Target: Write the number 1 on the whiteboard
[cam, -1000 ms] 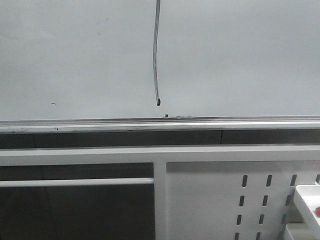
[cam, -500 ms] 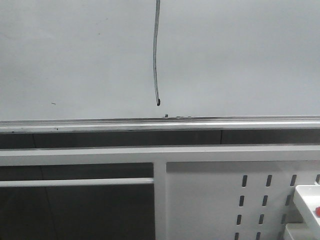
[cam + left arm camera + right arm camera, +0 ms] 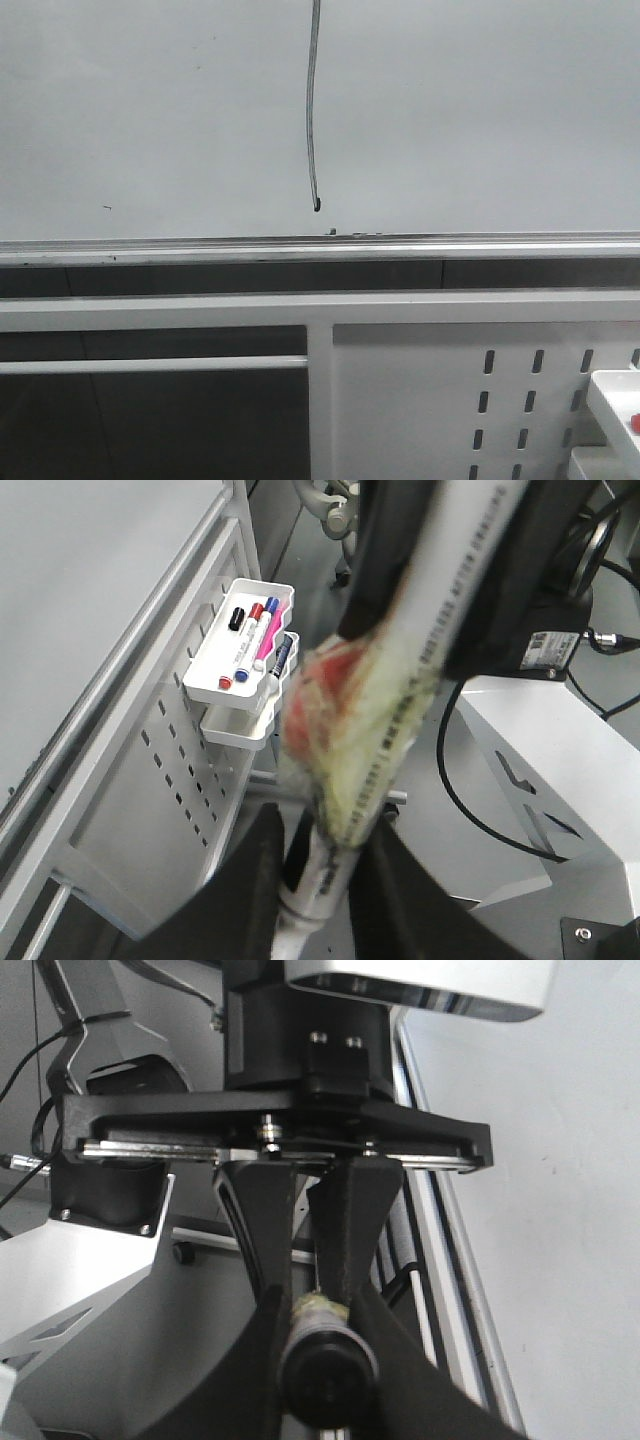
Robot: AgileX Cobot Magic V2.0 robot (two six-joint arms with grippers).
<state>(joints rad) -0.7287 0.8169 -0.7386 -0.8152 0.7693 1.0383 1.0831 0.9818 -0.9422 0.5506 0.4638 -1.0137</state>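
The whiteboard [image 3: 470,120] fills the far upper part of the front view, one pale glossy board, with its silver bottom rail [image 3: 200,250] running left to right. Below it stands one white perforated panel [image 3: 420,400], lower right.

The number 1 [image 3: 311,110] is a single thin dark stroke near the board's middle. Its long axis is upright, slightly bowed, leaving the top edge of the view and pointing down to a small hooked blob just above the rail.

In the left wrist view, two white trays [image 3: 240,645] hang stacked on the perforated panel; the upper one holds about four markers [image 3: 255,640], though the count is hard to make out. The left gripper [image 3: 320,875] has its dark fingers closed snugly around one white marker-like stick [image 3: 400,710], wrapped in blurred yellowish tape.

In the right wrist view, the right gripper [image 3: 315,1320] is pinched nearly closed on one dark round-ended marker [image 3: 325,1360], beside the whiteboard's edge
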